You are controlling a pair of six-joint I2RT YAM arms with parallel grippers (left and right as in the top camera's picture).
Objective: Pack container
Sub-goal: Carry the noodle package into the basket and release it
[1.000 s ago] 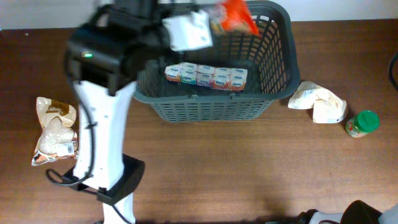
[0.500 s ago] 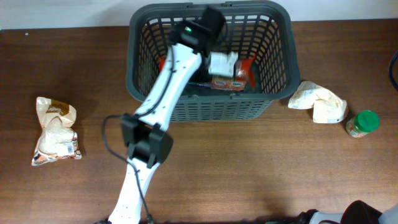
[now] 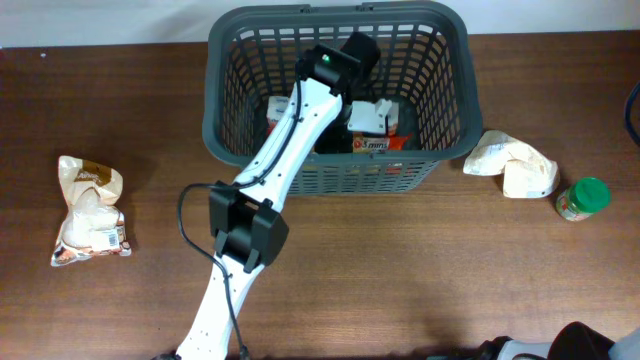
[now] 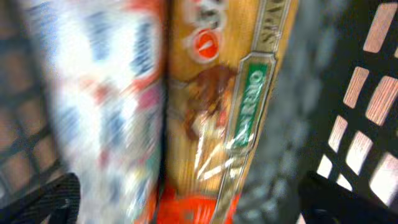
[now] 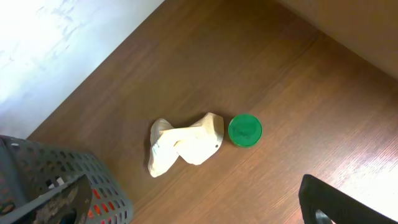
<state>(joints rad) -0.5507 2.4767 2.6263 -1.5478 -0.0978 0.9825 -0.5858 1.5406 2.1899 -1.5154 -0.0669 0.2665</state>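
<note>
Left hand is down inside the container, near its middle. Fingers sit at the bottom corners of the wrist view, spread wide and clamping nothing that I can see. The wrist view is blurred.

Right under the hand is a spaghetti pack, tan with a green label and an orange end. A white multi-pack lies alongside it, touching. The lattice wall is close on the pack's other side, so there's little side room there. From overhead, the floor shows bare toward the right wall. The left arm crosses the near rim on its way in.

The container sits at the far edge of the table, about centre.

Outside it:
- A tan bag lies well apart to the left.
- A cream bag is just beside the right near corner; I cannot tell whether they touch.
- A green-lidded jar stands just beside the cream bag.

Right hand is high above the table with its fingers wide apart and nothing in them, looking down at the cream bag and jar. There's bare table around both.
</note>
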